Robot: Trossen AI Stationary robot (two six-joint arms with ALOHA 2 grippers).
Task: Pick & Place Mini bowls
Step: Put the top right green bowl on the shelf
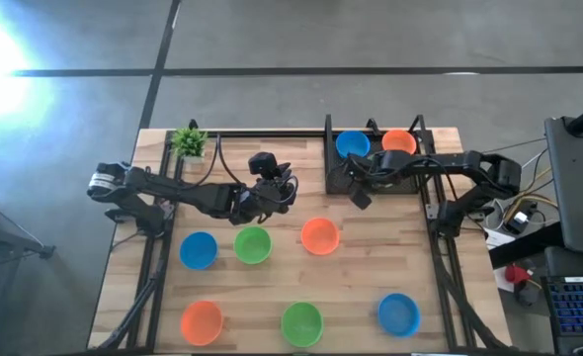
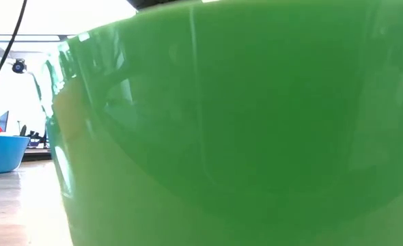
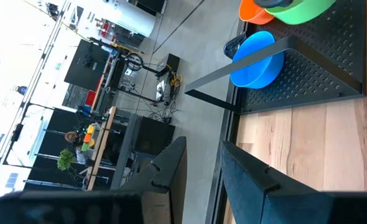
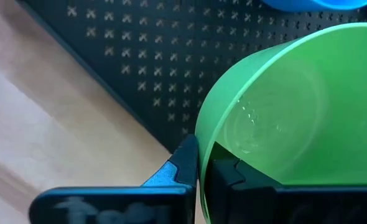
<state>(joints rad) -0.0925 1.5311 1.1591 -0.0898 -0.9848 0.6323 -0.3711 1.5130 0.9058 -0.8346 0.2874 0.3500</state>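
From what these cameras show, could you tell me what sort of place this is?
Probably a robotics lab or workshop: bare concrete floor around the wooden table, a laptop and loose cables beside it, and equipment racks in the room behind.

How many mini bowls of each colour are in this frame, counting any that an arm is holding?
Orange bowls: 3
Blue bowls: 3
Green bowls: 3, counting the green bowl pinched at its rim by the right gripper
Total: 9
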